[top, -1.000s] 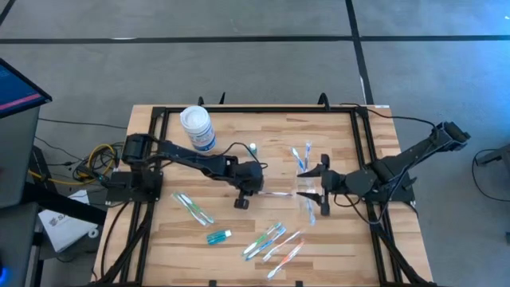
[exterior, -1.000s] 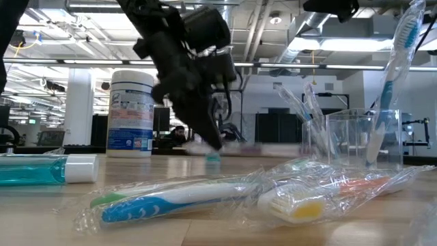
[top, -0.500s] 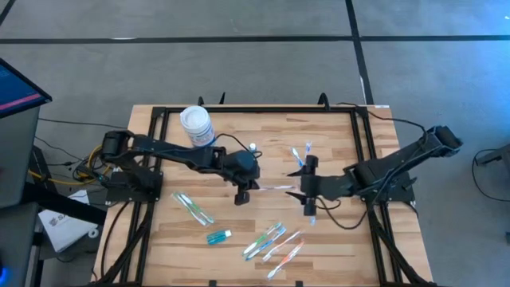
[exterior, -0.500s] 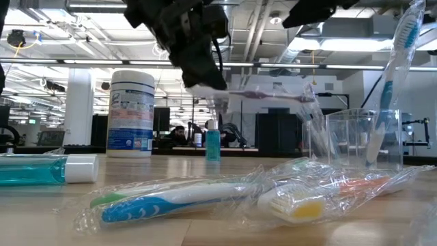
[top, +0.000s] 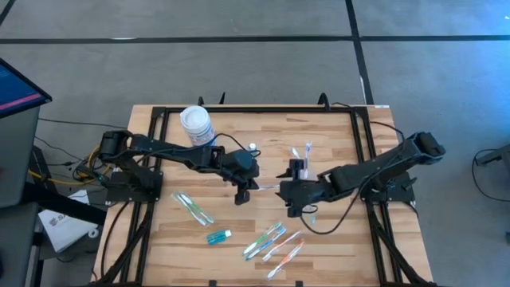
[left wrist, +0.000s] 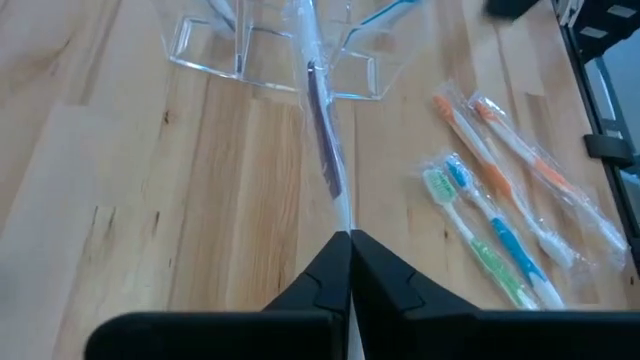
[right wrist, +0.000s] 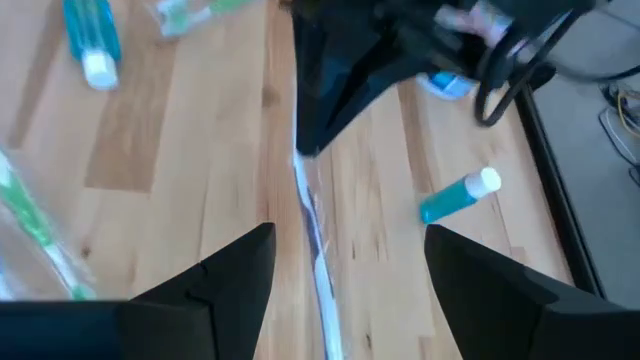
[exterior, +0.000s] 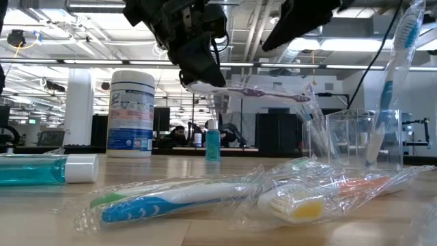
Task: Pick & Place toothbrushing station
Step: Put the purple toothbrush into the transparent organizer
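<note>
**Wrapped purple toothbrush held aloft for a hand-over near the cup**

The wrapped purple toothbrush (left wrist: 322, 125) hangs level above the table, just short of the clear cup (exterior: 351, 137), pinched at one end by the left gripper (left wrist: 349, 240), whose fingers are pressed fully together on the wrapper. The right gripper (right wrist: 318, 235) has its fingers spread wide on either side of the brush's free end, gripping nothing. This looks like a transfer between arms, or a steadying grasp, ahead of dropping the brush into the cup, which already holds a blue toothbrush (exterior: 396, 65). The next move would call for the right fingers to close squarely on the thin shaft before the left lets go

From above, the brush is nearly lost between the two arms, and whether the right fingers touch the crinkled wrapper cannot be told. More wrapped toothbrushes (top: 275, 241) lie nearer the front edge than the cup, a teal tube (top: 218, 236) beside them
</note>
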### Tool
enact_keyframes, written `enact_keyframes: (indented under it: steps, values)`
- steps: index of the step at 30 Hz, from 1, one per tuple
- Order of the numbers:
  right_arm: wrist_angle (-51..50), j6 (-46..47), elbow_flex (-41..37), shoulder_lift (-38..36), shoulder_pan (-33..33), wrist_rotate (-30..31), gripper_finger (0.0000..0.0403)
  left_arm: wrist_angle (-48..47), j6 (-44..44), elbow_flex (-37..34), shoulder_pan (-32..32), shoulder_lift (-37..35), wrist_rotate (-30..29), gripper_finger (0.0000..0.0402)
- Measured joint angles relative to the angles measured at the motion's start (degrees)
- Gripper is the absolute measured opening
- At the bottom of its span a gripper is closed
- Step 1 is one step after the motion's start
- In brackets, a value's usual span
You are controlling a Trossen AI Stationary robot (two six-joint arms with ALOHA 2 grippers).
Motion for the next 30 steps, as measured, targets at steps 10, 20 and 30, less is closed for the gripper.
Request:
enact_keyframes:
  steps: [10,20,30]
  values:
    - [-0.77,-0.95,3.65,6.79,-1.45,-0.40,0.0248,0.41,-0.02,0.00,0.00,0.03,0.90,0.0000]
    - [-0.88,-2.38,6.40,12.83,-2.08,-1.92,0.0248,0.94,-0.01,0.00,0.00,0.09,1.48,0.0001]
    - [-0.89,-3.69,9.09,16.79,-3.69,-1.79,0.0246,1.37,0.00,0.00,0.00,0.09,1.51,0.0001]
